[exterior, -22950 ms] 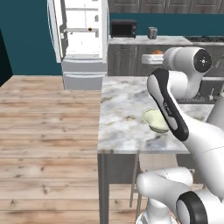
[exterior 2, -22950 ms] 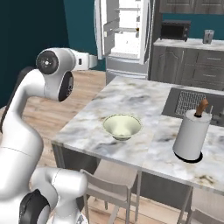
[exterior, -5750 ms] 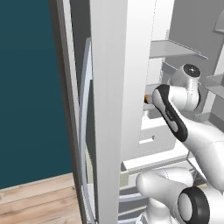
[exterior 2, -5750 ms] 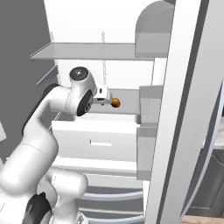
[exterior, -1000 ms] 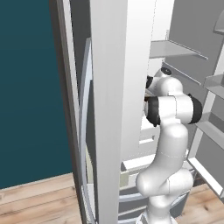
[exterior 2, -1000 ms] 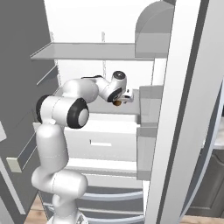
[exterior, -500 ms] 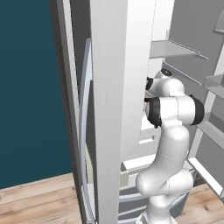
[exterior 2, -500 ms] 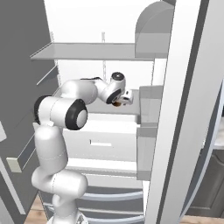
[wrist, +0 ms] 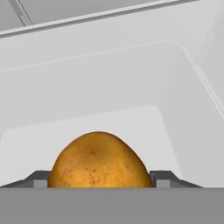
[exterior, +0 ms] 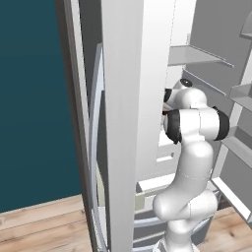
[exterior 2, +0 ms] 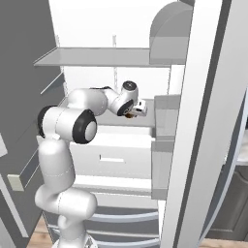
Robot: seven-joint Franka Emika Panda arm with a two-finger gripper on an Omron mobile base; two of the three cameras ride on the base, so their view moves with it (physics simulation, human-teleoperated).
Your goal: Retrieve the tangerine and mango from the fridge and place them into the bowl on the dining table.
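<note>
Here the mango (wrist: 99,161) stands between the hand's (wrist: 101,178) fingertips, narrow end up.

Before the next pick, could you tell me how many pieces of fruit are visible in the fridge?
1: a speckled orange-brown fruit, probably the mango, on the white shelf between the gripper fingertips. Others may be hidden.

Mango (wrist: 99,159) between tool (wrist: 100,180) fingers, inside fridge (exterior 2: 121,72).

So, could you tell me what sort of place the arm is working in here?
Most likely a home kitchen, inside an open fridge: white shelves, a drawer front, and an orange-brown mango-like fruit between the gripper tips. Wooden flooring lies outside.
</note>
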